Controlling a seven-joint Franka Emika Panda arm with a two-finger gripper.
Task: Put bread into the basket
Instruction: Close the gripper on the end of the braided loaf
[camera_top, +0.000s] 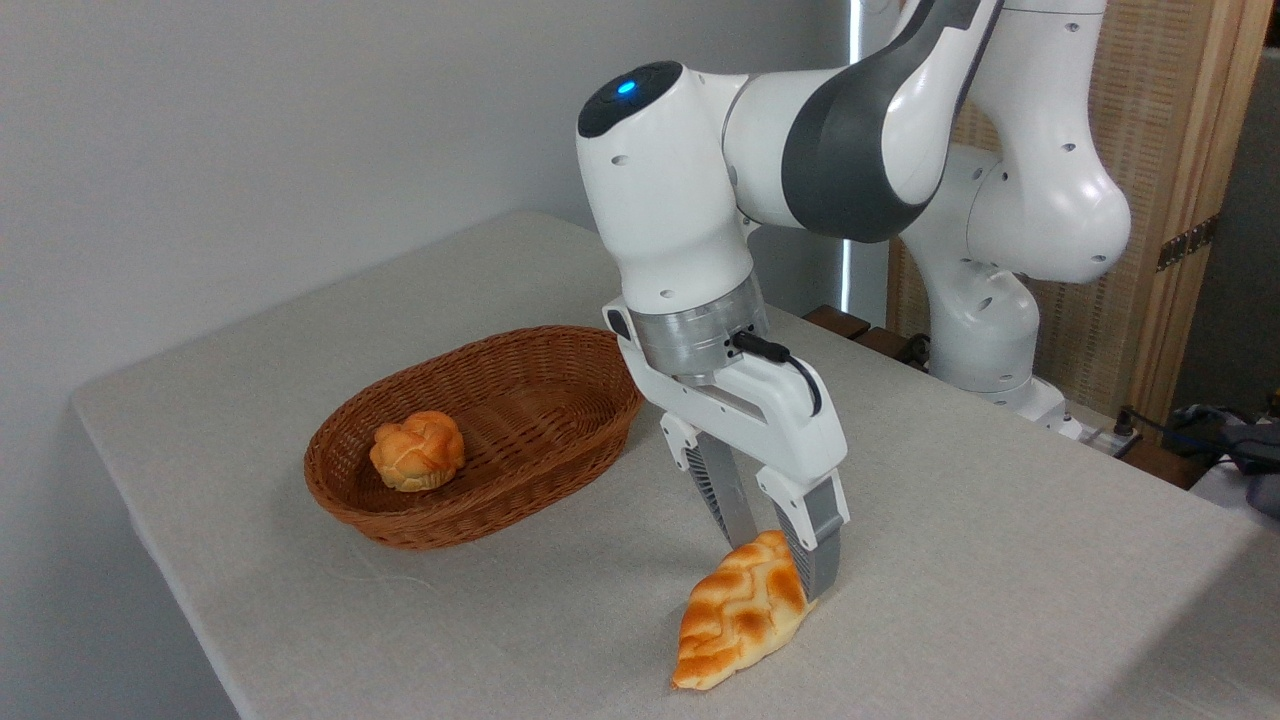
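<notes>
Bread (738, 612): it lies on the table (1000, 560), in front of and to the right of the basket (560, 445), well apart from it. Its pointed end is toward the camera and its wide end is under the gripper.
Gripper (780, 555): it is low, pointing down, with the two fingers at the wide end of the bread. One finger stands behind the loaf and the other at its right edge, so the loaf is between them. I cannot tell if the fingers already press it or only stand around it.
Why this grip: the wide end is the thickest part, so I think it gives the fingers the most to hold. The thin tip would slip more easily.
Basket: it stands on the left part of the table, open side up. A bun (417, 451) sits in its left half; the right half is free.
Why the free half matters: the loaf is long, so I judge it should go down along the basket, beside the bun and not on it.
Stage: the grasp, as I judge it. The bread is not yet lifted and nothing of it is in the basket.
Next need: a firm close, then a lift high enough to pass the rim.
Risk: held at one end only, the loaf may hang down or turn, and its tip could catch the rim.
</notes>
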